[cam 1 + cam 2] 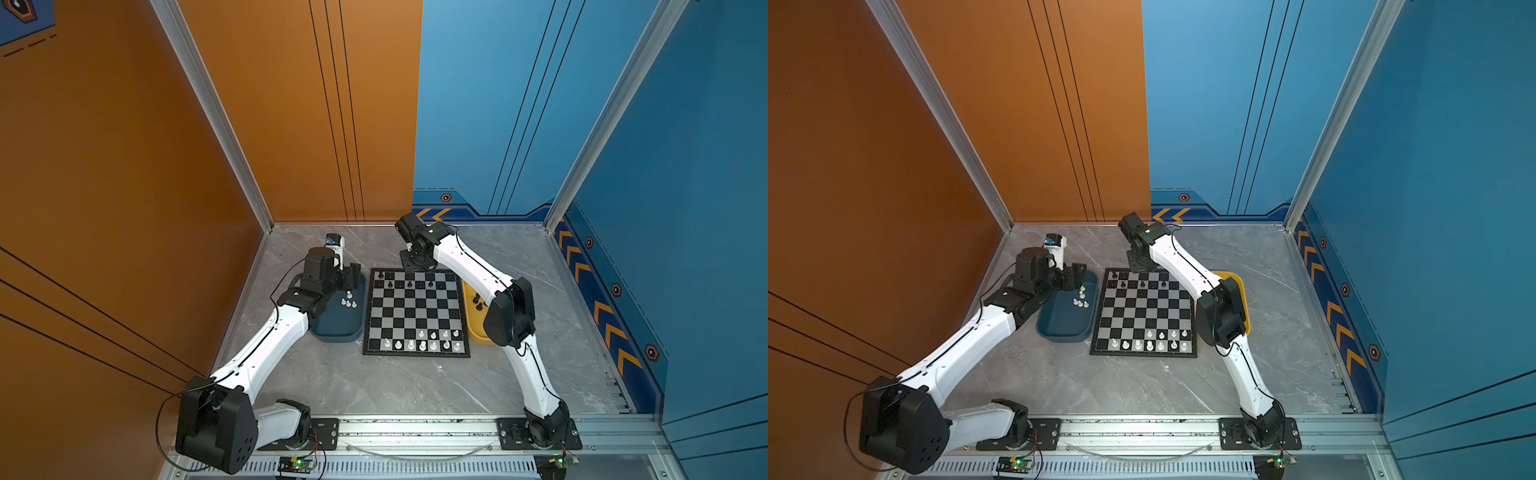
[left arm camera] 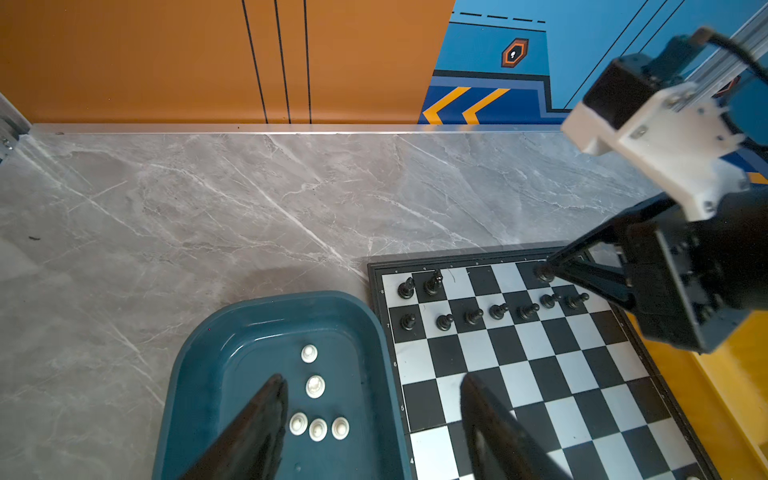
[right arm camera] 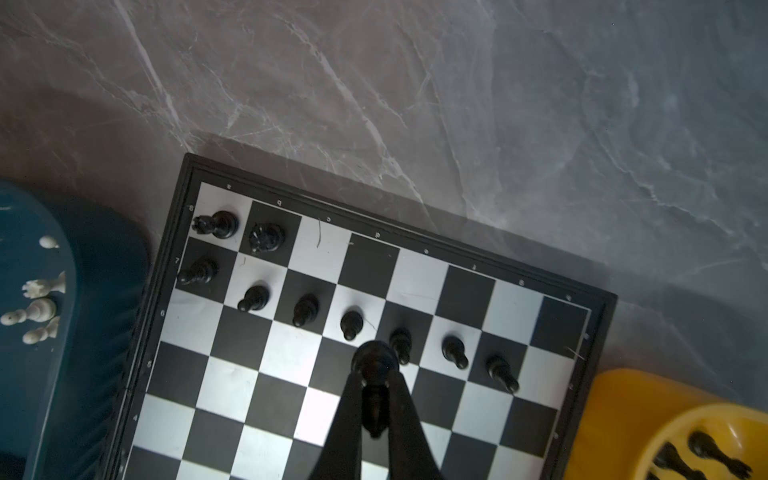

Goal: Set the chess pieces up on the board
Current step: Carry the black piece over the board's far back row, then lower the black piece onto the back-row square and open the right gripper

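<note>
Stock on the rig as I am reading it:

- Table [image 1: 374, 386]: grey marble, carrying everything listed below.
- Board [image 1: 409, 316]: lying flat mid-table between the two trays.
- Dark blue tray [image 2: 199, 365]: sitting just beside the board on the left arm's side and holding five loose white pieces [image 2: 315, 386].
- Yellow tray [image 3: 623, 415]: sitting beside the board on the right arm's side, and the arm is hiding much of it in both top views. I am counting at least two loose black pieces [image 3: 719, 455] lying in it.
- Left claw [image 2: 374, 380]: hanging spread wide and empty, one finger over the dark blue tray and one over the board's edge.
- Right claw [image 3: 376, 370]: pinching narrow on the held black piece [image 3: 374, 359], poised at the far back row, about mid-row. I cannot tell its kind, nor whether its base is touching.
- Placed white pieces [image 1: 422, 345]: seven standing in the near row, with the corner square nearest the dark blue tray bare, and four more standing in the row ahead.
- Black rook [image 3: 216, 224] and what looks like a black knight [image 3: 266, 237]: occupying the first two far-row squares.
- Black pawns [image 3: 305, 309]: seven standing in line, with one square bare.

I am judging the set-up somewhat past halfway: white is lacking five pieces, and black is lacking most of its back row and one pawn.
</note>
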{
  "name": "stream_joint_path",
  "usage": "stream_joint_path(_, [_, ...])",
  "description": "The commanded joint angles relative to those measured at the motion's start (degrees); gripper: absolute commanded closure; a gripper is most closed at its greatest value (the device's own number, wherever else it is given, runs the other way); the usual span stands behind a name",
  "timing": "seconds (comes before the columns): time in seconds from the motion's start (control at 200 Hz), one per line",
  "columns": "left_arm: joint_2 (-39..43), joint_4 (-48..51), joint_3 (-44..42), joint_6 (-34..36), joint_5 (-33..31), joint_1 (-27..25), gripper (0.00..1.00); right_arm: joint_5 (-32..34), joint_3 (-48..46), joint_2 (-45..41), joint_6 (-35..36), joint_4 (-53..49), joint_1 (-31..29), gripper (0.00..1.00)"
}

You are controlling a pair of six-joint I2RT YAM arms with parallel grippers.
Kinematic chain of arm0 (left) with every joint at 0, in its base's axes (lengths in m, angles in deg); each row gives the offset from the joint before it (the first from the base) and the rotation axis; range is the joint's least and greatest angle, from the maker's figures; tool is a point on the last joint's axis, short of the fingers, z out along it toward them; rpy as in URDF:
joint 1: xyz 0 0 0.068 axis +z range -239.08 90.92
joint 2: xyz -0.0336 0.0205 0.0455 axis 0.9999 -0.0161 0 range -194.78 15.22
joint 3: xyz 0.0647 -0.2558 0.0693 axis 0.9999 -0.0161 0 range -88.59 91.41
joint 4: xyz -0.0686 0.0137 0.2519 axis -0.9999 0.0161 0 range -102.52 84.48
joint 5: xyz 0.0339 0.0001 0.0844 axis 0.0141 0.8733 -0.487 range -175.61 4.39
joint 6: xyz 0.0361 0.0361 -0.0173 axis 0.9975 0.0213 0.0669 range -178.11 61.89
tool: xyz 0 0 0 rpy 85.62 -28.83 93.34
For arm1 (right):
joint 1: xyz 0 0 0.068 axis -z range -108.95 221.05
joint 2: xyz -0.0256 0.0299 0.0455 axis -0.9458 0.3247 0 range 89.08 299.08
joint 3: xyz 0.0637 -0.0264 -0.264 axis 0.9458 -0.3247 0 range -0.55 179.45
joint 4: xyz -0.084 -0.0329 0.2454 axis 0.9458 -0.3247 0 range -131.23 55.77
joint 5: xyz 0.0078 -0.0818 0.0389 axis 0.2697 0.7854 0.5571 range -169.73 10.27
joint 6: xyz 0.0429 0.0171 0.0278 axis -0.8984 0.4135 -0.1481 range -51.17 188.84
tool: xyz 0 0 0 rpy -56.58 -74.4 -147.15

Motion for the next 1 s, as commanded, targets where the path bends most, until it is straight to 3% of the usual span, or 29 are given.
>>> stream_joint_path(0.0, [1.15,-0.11,-0.84,0.34,1.08,0.99,0.32,-1.57,5.84,3.05,-0.09,-2.33,-0.28,1.0])
stream_joint_path(0.22, [1.26,-0.36,-1.35,0.09,1.44,1.83,0.32,-3.15,11.92,9.44,-0.57,-2.25,-0.25,1.0])
stream_joint_path(0.996, [1.46,-0.54,-1.86,-0.21,2.04,2.48,0.32,-6.5,12.22,14.65,-1.54,0.92,-0.1,1.0])
